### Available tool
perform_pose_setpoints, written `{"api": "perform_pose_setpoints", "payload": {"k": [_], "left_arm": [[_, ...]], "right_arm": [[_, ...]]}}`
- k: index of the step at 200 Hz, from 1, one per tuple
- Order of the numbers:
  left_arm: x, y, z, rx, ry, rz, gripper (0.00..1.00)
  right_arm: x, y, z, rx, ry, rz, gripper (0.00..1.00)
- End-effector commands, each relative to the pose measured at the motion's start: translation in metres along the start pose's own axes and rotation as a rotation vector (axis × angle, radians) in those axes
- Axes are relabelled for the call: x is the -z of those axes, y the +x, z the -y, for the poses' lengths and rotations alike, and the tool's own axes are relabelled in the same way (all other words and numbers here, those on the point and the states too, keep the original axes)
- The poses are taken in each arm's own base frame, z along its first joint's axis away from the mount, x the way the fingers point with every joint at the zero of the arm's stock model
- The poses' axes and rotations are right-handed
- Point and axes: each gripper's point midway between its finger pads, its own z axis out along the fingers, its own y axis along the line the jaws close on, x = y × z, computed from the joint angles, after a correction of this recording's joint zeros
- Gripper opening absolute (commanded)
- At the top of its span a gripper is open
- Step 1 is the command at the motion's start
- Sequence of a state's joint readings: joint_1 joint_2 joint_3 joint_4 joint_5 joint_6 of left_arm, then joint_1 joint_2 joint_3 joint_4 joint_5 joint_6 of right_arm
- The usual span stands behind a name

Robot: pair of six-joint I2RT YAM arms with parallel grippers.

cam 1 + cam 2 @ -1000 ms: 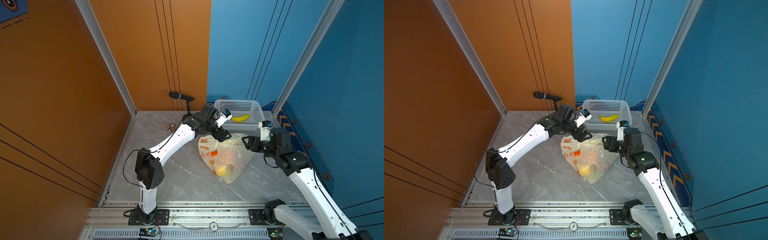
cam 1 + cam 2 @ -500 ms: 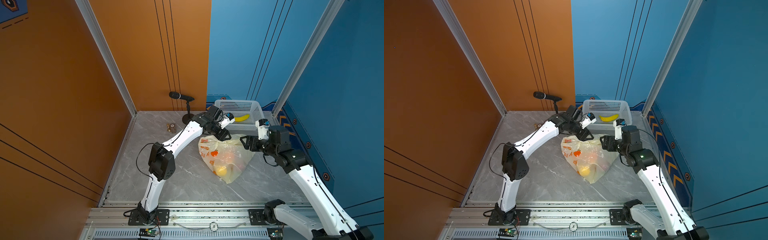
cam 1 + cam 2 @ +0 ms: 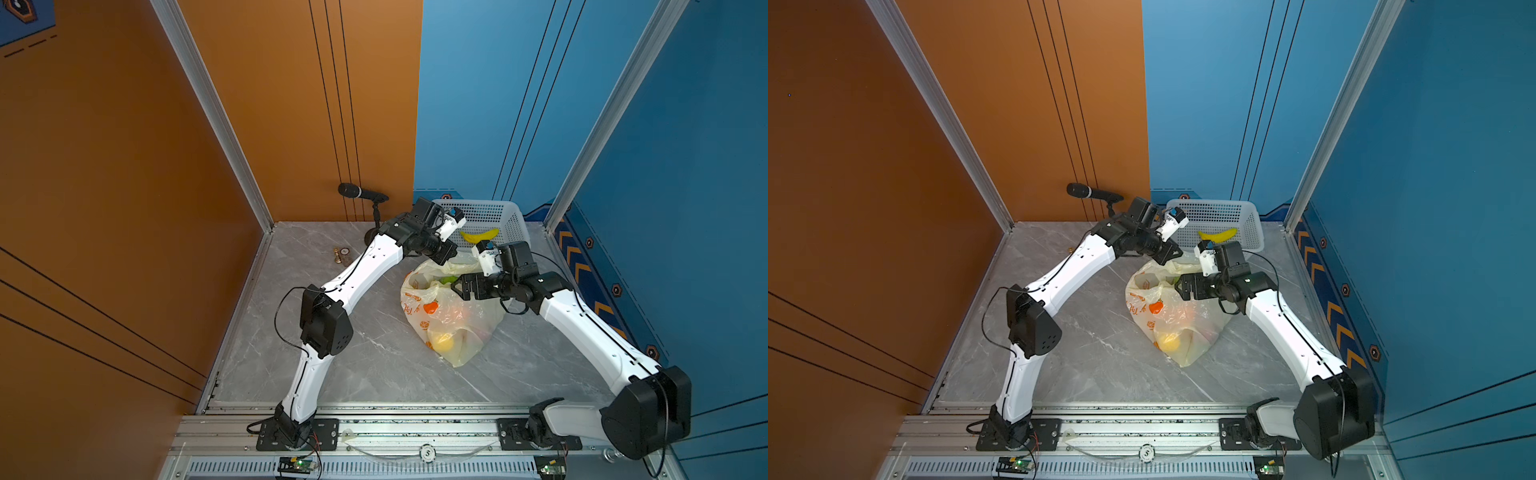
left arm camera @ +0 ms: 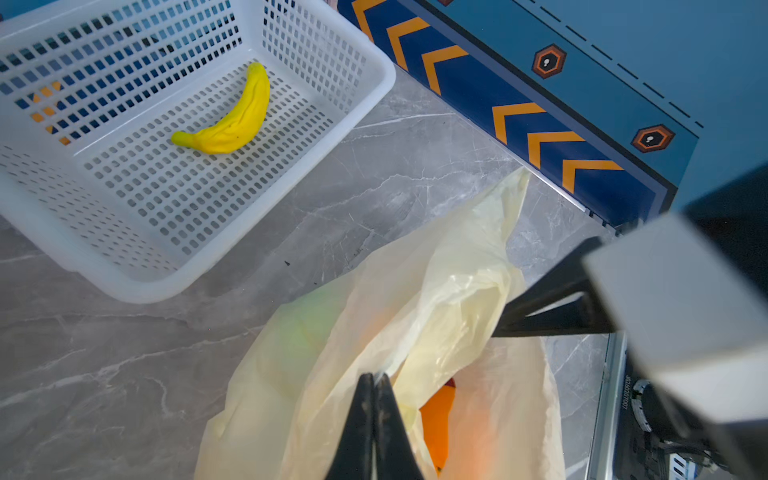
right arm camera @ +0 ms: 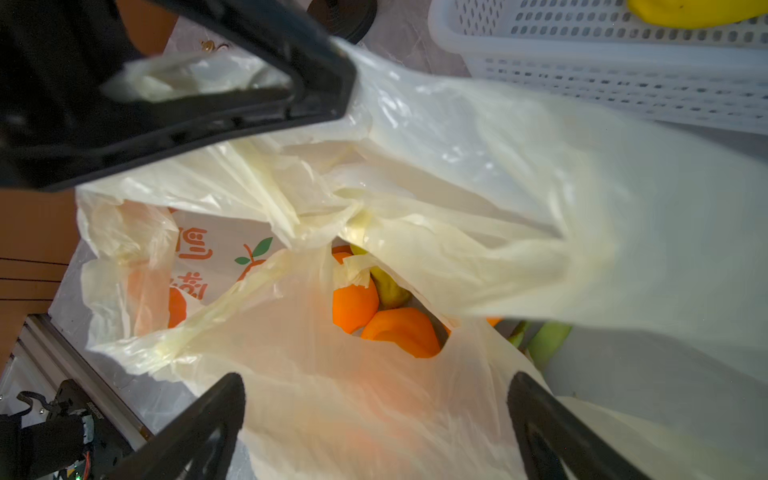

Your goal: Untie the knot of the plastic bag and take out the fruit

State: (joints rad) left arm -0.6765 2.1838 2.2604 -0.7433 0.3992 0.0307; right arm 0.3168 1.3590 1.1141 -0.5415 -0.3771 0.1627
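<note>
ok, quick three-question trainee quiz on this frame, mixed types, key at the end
1. True or false: the left gripper is shut on the plastic bag.
2. What lies in the white basket? A) lemon B) banana C) orange
3. Fill in: the right gripper, above the bag's mouth, is ____ (open/shut).

Key: 1 true; 2 B; 3 open.

in both top views we look steeply down on the whole grey marbled surface [image 3: 374, 365]; both wrist cameras sit close over the pale-yellow plastic bag [image 4: 457, 270].
</note>
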Motion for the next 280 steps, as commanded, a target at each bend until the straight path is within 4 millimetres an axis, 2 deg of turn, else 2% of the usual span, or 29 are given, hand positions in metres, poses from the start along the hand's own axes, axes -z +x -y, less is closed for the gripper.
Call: {"api": "perform_pose_setpoints", "payload": {"k": [1,29,56,80,104,118,134,144,159,193,220,225,232,254,280], "left_arm": [[-0.011,-0.005,-0.006,0.024,-0.013,0.022,0.0],[-0.014,-0.012,-0.017,0.032,-0.034,0.059,0.0],[-0.019,-0.018,-0.029,0.052,-0.043,0.089,0.0],[-0.024,-0.022,-0.035,0.065,-0.05,0.107,0.0],[-0.026,-0.026,-0.041,0.059,-0.071,0.116,0.0],[-0.027,-0.027,-0.044,0.055,-0.078,0.12,0.0],[-0.028,-0.028,-0.044,0.059,-0.078,0.124,0.0],[-0.03,-0.026,-0.043,0.059,-0.078,0.119,0.0],[-0.029,-0.024,-0.041,0.055,-0.085,0.115,0.01],[-0.011,-0.026,-0.03,0.043,-0.144,0.122,0.33],[0.015,-0.028,-0.017,0.051,-0.195,0.158,0.5],[0.02,-0.027,-0.015,0.055,-0.2,0.165,0.52],[0.027,-0.027,-0.012,0.063,-0.206,0.178,0.53],[0.047,-0.027,-0.004,0.099,-0.212,0.208,0.53],[0.068,-0.022,0.006,0.141,-0.23,0.226,0.53]], "right_arm": [[-0.014,0.008,-0.019,0.079,-0.103,-0.057,0.97],[-0.009,0.037,-0.036,0.046,-0.153,-0.128,0.74],[0.003,0.094,-0.051,0.015,-0.153,-0.23,0.59],[0.014,0.138,-0.064,-0.003,-0.152,-0.304,0.5],[0.021,0.169,-0.071,-0.021,-0.132,-0.336,0.48],[0.014,0.188,-0.067,-0.058,-0.113,-0.345,0.48],[0.001,0.217,-0.072,-0.097,-0.128,-0.391,0.48],[-0.001,0.224,-0.072,-0.101,-0.122,-0.408,0.48],[0.002,0.217,-0.074,-0.08,-0.111,-0.392,0.5],[0.024,0.16,-0.067,-0.035,-0.023,-0.196,0.65],[0.043,0.116,-0.065,-0.045,-0.016,-0.04,0.79],[0.046,0.111,-0.067,-0.041,-0.018,-0.02,0.81],[0.051,0.098,-0.059,-0.066,0.002,0.02,0.83],[0.063,0.071,-0.054,-0.103,0.01,0.107,0.84],[0.067,0.059,-0.035,-0.182,0.059,0.164,0.84]]}}
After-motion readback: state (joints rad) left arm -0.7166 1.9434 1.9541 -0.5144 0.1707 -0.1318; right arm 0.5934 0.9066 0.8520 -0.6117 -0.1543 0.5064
